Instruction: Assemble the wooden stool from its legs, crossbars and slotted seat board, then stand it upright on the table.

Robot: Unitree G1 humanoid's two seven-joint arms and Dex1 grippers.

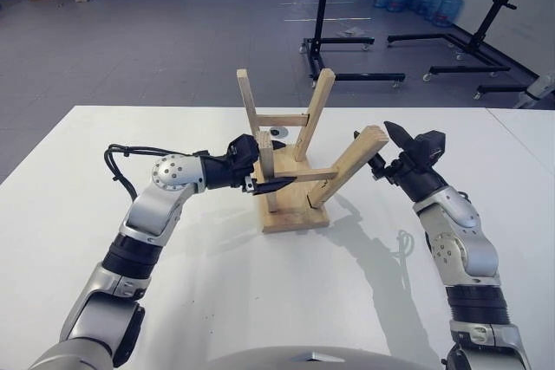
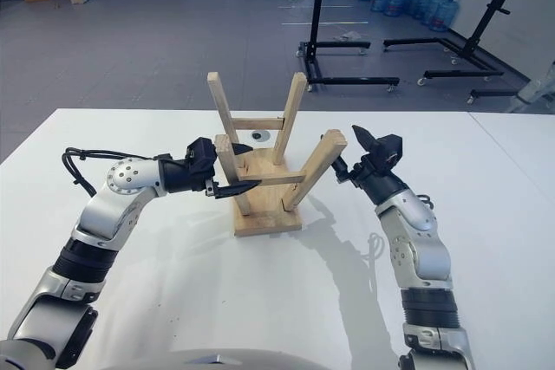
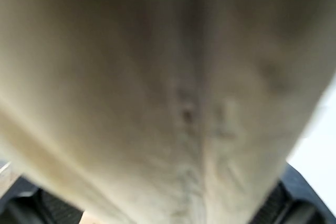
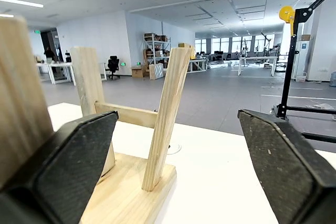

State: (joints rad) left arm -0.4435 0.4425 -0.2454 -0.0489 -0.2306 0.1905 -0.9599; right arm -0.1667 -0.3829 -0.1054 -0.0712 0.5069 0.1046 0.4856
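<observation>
Four pale wooden legs point(image 1: 316, 106) top the upturned seat board point(image 1: 295, 216), one tilted; flipping awaits us. Left tool point(image 1: 263, 182) clamps near leg point(image 1: 265, 149); right tool point(image 4: 177, 115) gapes empty.

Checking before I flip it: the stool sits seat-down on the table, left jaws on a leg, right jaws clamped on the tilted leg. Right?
Not quite. The right gripper has its jaws wide open beside the tilted leg, not clamped on it, as the right wrist view shows. The rest holds.
</observation>
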